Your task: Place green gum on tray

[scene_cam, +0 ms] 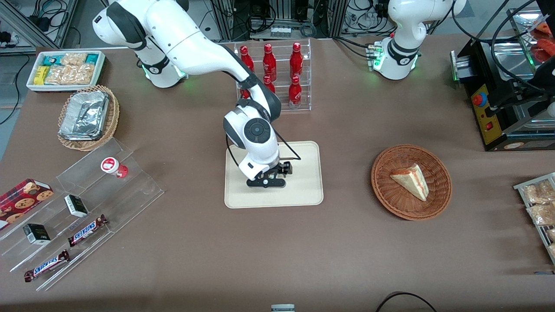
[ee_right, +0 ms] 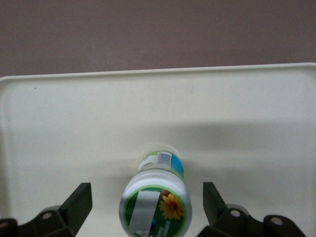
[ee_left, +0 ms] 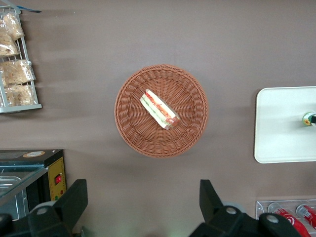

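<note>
The green gum (ee_right: pixel 156 200), a small white canister with a green lid mark and an orange flower, stands upright on the cream tray (ee_right: pixel 59 123). My right gripper (ee_right: pixel 147 203) is open straight above it, one finger on each side, both clear of the canister. In the front view the gripper (scene_cam: pixel 266 181) hangs low over the middle of the tray (scene_cam: pixel 308 190) and hides the gum. The left wrist view shows a sliver of the gum (ee_left: pixel 309 118) on the tray (ee_left: pixel 281 123).
A clear rack of red bottles (scene_cam: pixel 277 73) stands just farther back than the tray. A wicker basket with a sandwich (scene_cam: pixel 411 181) lies toward the parked arm's end. A clear stepped stand (scene_cam: pixel 78 212) with a red-lidded canister (scene_cam: pixel 113 167) and snack bars lies toward the working arm's end.
</note>
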